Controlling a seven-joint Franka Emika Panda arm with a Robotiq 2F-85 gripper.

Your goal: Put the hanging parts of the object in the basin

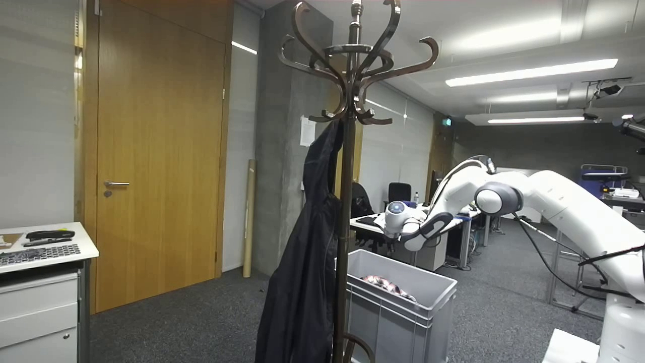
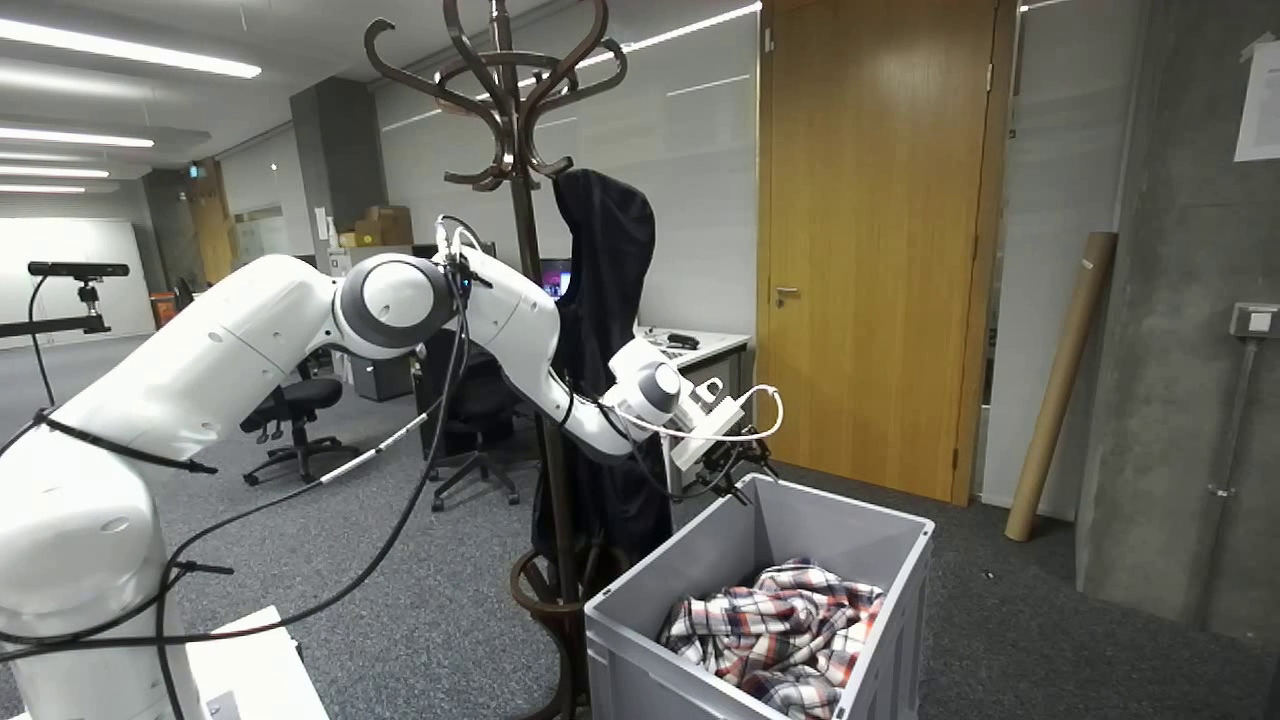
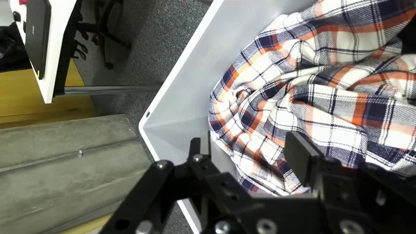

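Found gripper [image 3: 248,151] nearest the camera in wrist view, at six o'clock, with jaws standing apart. Located plaid cloth [image 3: 325,97] bunched inside grey basin [image 3: 191,84], toward three o'clock. Recorded dark jacket [image 2: 595,320] in an exterior view, hanging on coat stand [image 2: 526,230] toward eleven o'clock from the basin.

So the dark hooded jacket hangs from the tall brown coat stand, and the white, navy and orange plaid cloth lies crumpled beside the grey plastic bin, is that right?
Not quite: the plaid cloth lies crumpled inside the grey plastic bin, not beside it, as the wrist view shows. The dark hooded jacket does hang from the brown coat stand.
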